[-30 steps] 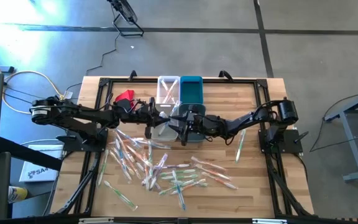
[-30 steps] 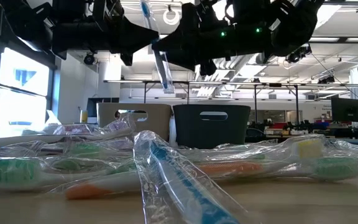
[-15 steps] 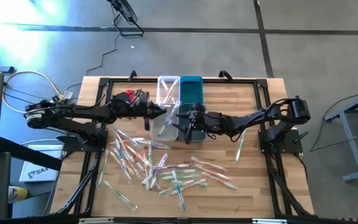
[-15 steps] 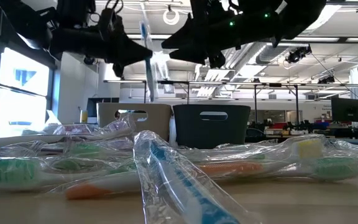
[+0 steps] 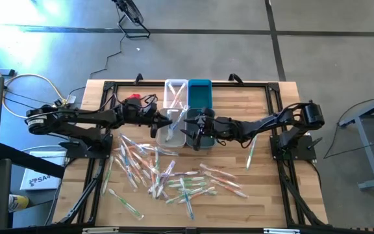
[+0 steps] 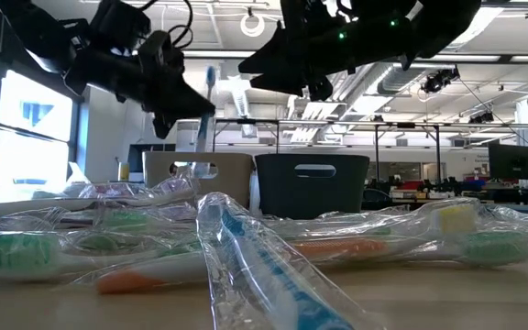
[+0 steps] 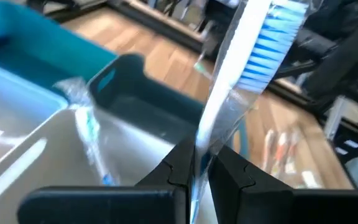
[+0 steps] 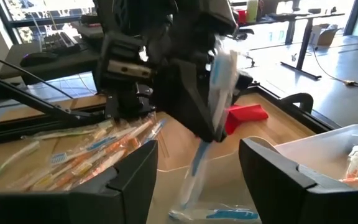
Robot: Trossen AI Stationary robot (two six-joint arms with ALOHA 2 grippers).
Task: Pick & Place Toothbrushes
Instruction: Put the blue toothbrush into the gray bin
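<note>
The blue-bristled toothbrush you are carrying stands nearly upright in its clear wrapper, clamped by the handle in the left gripper, and it hangs over the grey bin near the middle of the table, where another wrapped brush already lies. You look to be at the placing step: the pick seems done, and what the next move calls for is lowering the brush toward the bin's mouth and letting the fingers part so it drops inside rather than across the rim. Mind the neighbours, because the dark bin sits just beside the grey one, with a white bin and a teal bin behind them. The right gripper hovers close by over the dark bin, fingers spread and holding nothing, so the two arms are crowded together and a careless swing could knock them. The rest of the toothbrushes lie scattered in a loose heap on the near side of the table, and a red cloth rests behind the left arm, clear of your path.
</note>
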